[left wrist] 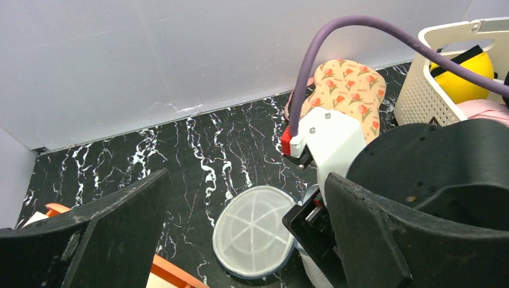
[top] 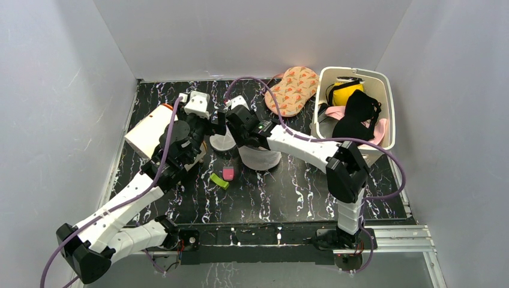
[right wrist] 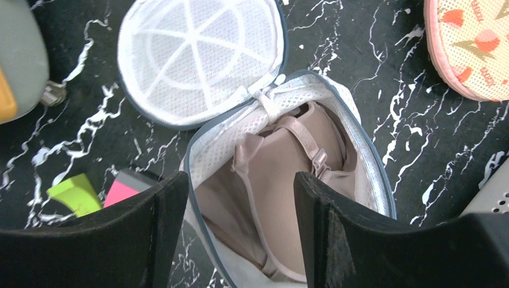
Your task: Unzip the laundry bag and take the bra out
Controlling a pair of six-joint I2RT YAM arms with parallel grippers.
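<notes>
Risk one: right gripper [right wrist: 240,180] sits over the mouth of the laundry bag [right wrist: 219,147], jaws part-way apart, nothing pinched yet. One side of it overlaps the bag rim, can't tell if inside or outside. If outside, the pinch takes mesh wall plus bra [right wrist: 276,186] and the whole pouch comes up

Risk two: bag looks light and soft, and nothing pins it. Left gripper [left wrist: 246,180] hangs fully spread and empty just beside it, over the lid [right wrist: 198,57]. A pull with no hold-down probably drags the bag along

Risk three: strap [right wrist: 306,141] and its slider lie near the zip end and could snag on the rim

Bag itself: mid-table [right wrist: 372,60], upright, mouth up, zip undone, round lid flopped flat on the far-left side, attached at the rim. Beige bra folded inside, fills most of it
</notes>
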